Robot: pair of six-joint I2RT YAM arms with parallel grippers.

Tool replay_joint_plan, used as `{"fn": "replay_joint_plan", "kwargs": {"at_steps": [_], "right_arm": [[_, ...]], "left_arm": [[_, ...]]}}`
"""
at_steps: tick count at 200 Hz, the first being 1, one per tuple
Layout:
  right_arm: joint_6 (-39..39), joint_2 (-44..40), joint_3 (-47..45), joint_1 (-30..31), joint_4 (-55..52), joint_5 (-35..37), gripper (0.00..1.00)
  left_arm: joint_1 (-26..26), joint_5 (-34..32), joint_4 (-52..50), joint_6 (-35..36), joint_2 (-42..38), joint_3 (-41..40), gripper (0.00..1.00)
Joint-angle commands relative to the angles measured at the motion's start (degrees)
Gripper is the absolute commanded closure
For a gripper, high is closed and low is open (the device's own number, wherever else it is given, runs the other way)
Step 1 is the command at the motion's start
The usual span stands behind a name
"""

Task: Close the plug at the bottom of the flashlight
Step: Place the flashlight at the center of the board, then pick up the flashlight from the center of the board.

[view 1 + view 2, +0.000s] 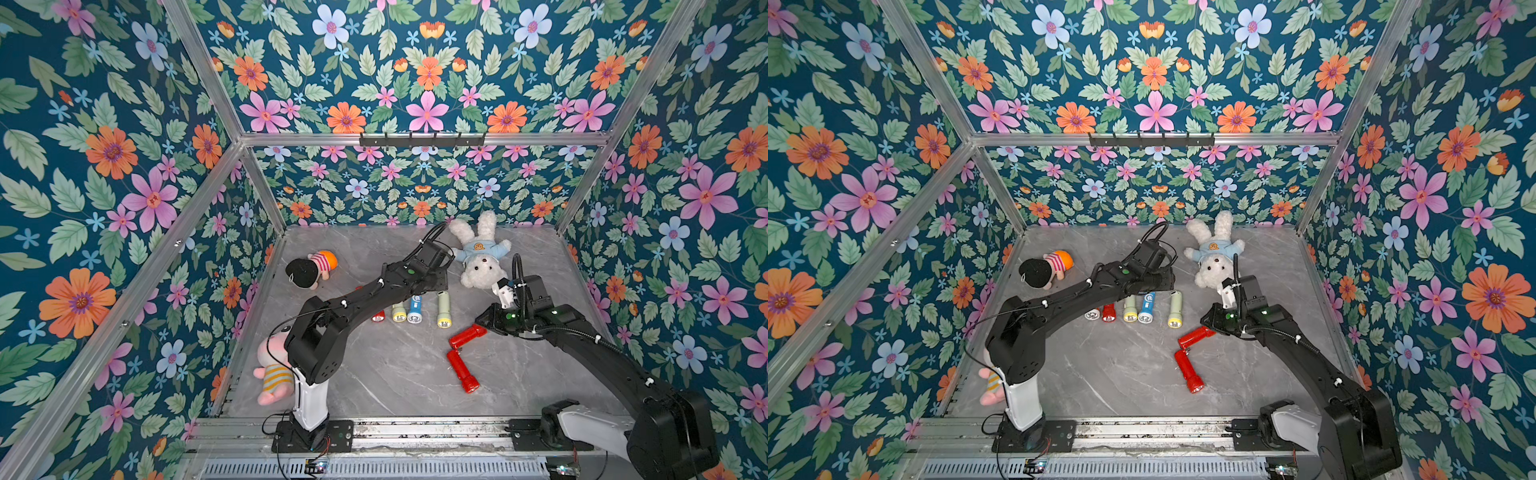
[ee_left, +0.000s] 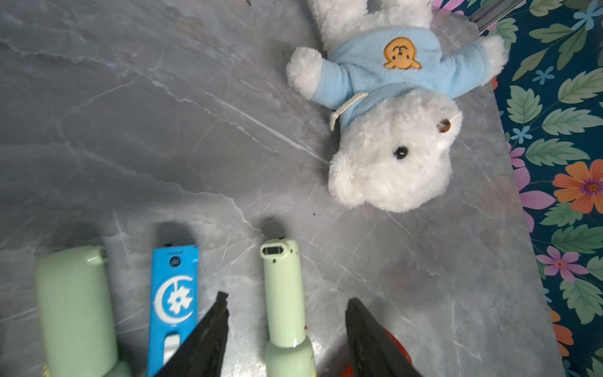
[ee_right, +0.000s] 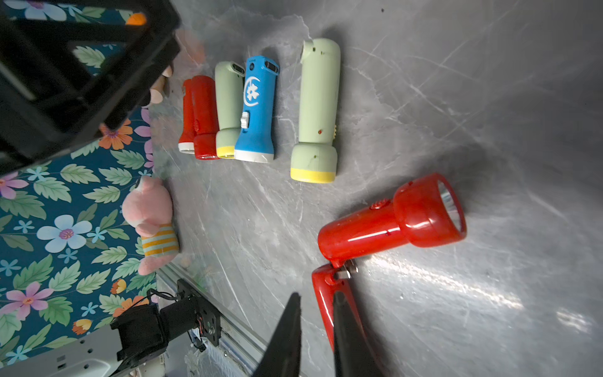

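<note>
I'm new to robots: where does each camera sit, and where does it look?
Top views: overhead, looking down at the table; left arm, right arm show.
Left wrist: on left arm, facing green flashlight, white bear; left end effector shows.
Right wrist: on right arm, facing red flashlight; right end effector shows.
Wrist views share the blue flashlight.

Red flashlight (image 1: 1188, 372) lies with plug (image 1: 1194, 337) swung open.

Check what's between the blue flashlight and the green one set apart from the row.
Bare table and one of the left gripper's fingers, poised in that gap; the fingers straddle the green flashlight. The left wrist view shows it.
</note>
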Motion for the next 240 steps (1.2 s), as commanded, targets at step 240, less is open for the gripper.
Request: {"fn": "replay_joint_plan", "kwargs": {"at_steps": [240], "right_arm": [[5.2, -8.7, -16.9, 8.3, -0.9, 0.5, 0.63]], "left_arm": [[-19.9, 7.8, 14.5, -18.4, -5.1, -25.1, 0.37]]}}
